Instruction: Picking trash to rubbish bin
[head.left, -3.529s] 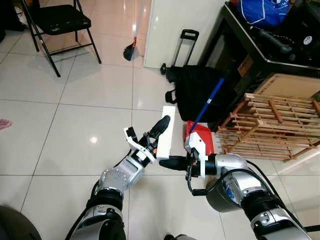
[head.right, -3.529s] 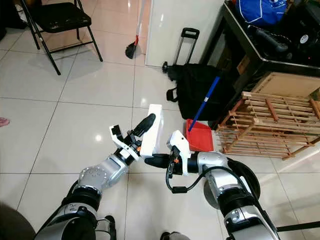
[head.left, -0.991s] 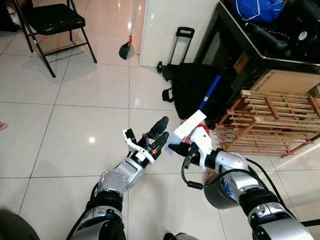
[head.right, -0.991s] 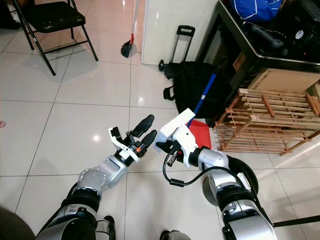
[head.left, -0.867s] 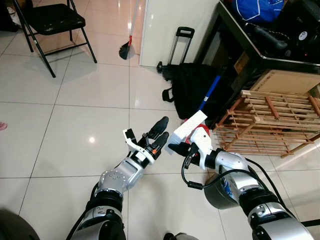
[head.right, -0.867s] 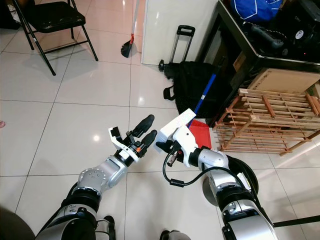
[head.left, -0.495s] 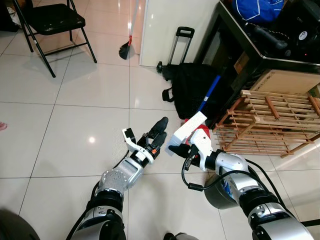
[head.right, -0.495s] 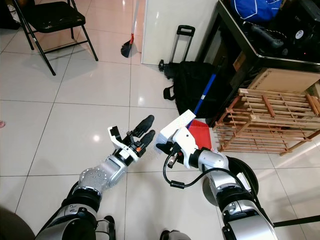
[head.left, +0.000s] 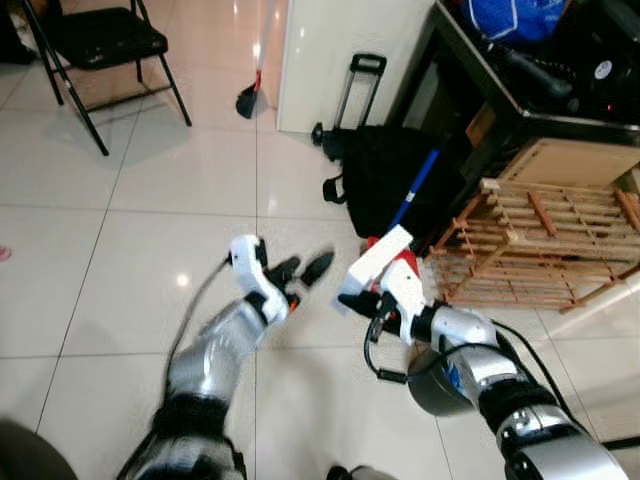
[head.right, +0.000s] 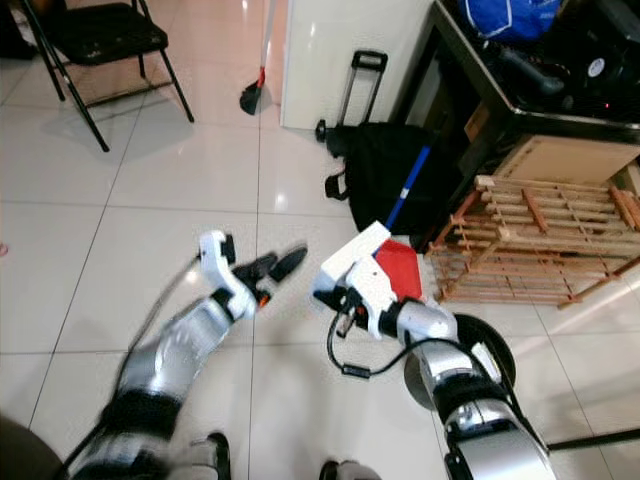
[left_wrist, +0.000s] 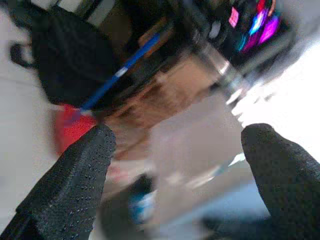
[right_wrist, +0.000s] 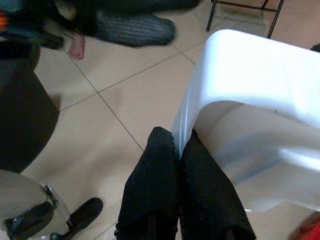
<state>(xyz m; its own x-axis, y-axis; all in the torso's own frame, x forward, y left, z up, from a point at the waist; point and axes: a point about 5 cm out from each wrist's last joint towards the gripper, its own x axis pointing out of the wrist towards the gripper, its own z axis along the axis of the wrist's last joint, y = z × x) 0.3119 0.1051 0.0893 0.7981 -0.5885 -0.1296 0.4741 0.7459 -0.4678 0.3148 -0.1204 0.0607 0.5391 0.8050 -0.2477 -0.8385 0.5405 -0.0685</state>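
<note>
Above the tiled floor (head.left: 150, 220), beside the black bag (head.left: 385, 185) and the wooden rack (head.left: 545, 245) along its right side, a white foam piece (head.left: 378, 257) is held up tilted, with the red dustpan (head.right: 398, 268) lying on the tiles just behind it. Its lower edge is pinched between the pressed-together fingers (right_wrist: 165, 185) of the right gripper (head.left: 352, 299), as seen in the right wrist view. Just to the left, clear of the foam, the blurred left gripper (head.left: 301, 270) is held out with its two fingers (left_wrist: 70, 190) spread apart.
</note>
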